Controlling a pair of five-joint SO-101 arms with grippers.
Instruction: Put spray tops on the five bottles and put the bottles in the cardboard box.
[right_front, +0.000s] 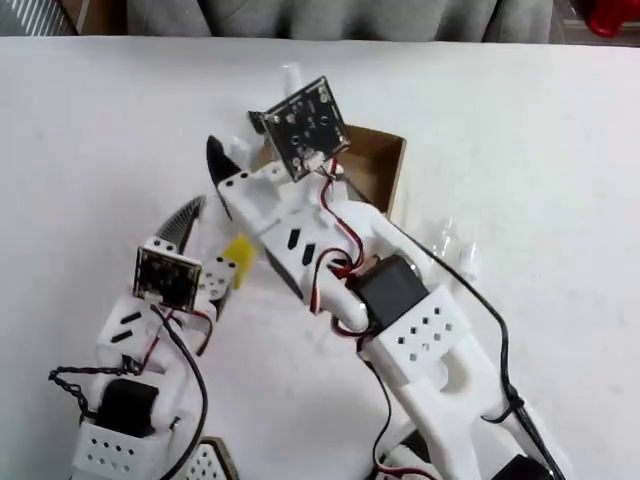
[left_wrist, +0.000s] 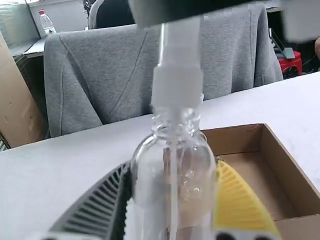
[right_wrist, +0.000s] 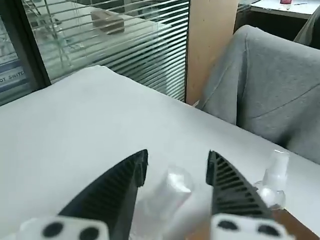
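A clear bottle (left_wrist: 170, 185) stands upright between the black and yellow fingers of my left gripper (left_wrist: 172, 170), which is shut on it. A white spray top (left_wrist: 176, 85) sits on its neck with its tube down inside the bottle. Just above, my right gripper (right_wrist: 177, 160) has its black fingers open around the head of that spray top (right_wrist: 167, 192). From above, the left gripper (right_front: 215, 235) and the right gripper (right_front: 240, 150) meet just left of the cardboard box (right_front: 385, 165). The box's brown wall (left_wrist: 280, 165) lies behind the bottle.
A bottle with a spray top (right_wrist: 274, 182) on it stands at the box's far side (right_front: 290, 75). Clear bottles (right_front: 455, 245) lie on the table right of the box, beside the right arm. A grey chair back (left_wrist: 100, 75) rises beyond the table's far edge.
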